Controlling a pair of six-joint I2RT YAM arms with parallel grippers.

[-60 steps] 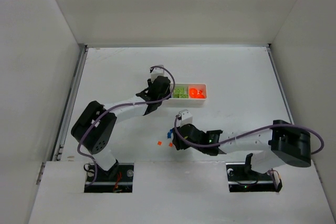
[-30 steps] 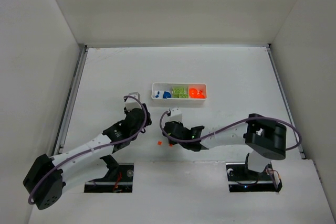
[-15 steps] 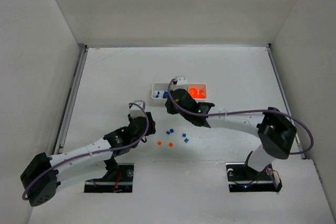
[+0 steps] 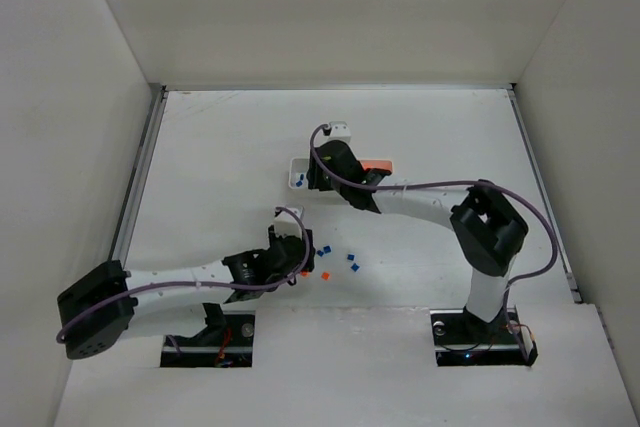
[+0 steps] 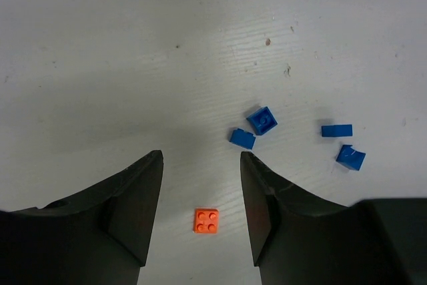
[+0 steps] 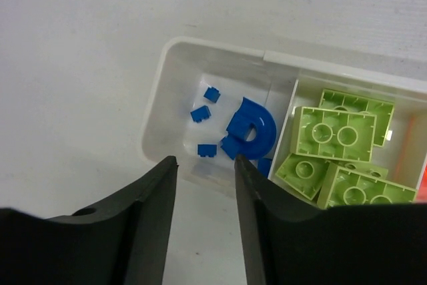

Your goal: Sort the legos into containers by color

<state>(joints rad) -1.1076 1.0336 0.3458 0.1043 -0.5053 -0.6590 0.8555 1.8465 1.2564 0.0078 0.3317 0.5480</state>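
1. The left arm [image 4: 170, 282] lies low along the table's [image 4: 220, 147] near edge, with its elbow toward the near-left corner and its forearm stretched rightward.
2. The left gripper [image 5: 200, 158] points down near the middle of that edge, its fingers parted.
3. The right arm [image 4: 440, 202] bends above its base and extends leftward toward the table's centre.
4. The right gripper [image 6: 203, 161] points down, its fingers narrowly parted.

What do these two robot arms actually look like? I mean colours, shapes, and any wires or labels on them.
The left arm and the right arm are slim white tubes linked by chunky black joints. A purple-grey cable loops loosely along each. The left gripper and right gripper each have two dark, wedge-shaped fingers. A small white box sits at the right wrist. No labels are legible.
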